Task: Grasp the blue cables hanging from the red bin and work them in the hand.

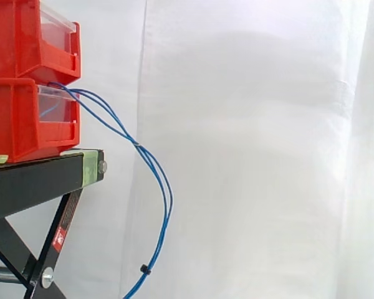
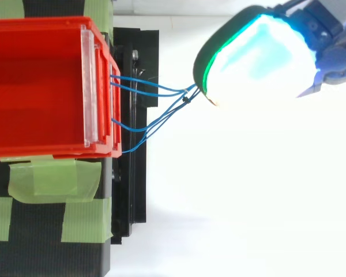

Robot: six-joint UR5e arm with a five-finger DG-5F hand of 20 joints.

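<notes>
Bins, red, two stacked: upper bin (image 1: 25,37) on lower bin (image 1: 19,118), both on the black stand (image 1: 31,180) before the white curtain (image 1: 255,156). Side view had the blue cables (image 1: 156,171) leaving the lower bin's front, arcing out past the stand's edge and hanging free down to the bottom of the view. A small black tie (image 1: 144,268) sat low on the strands.

Top view: the blue cables (image 2: 155,88) ran from the bin's (image 2: 46,23) front lip outward, strands converging at a dark tie (image 2: 186,101). Hand (image 2: 259,60) came in at upper right, a cyan-green glowing pad very near the camera; the strands met its lower left edge (contact unclear). Open or closed: could not tell. Green tape (image 2: 52,179) patched the stand below the bin.
</notes>
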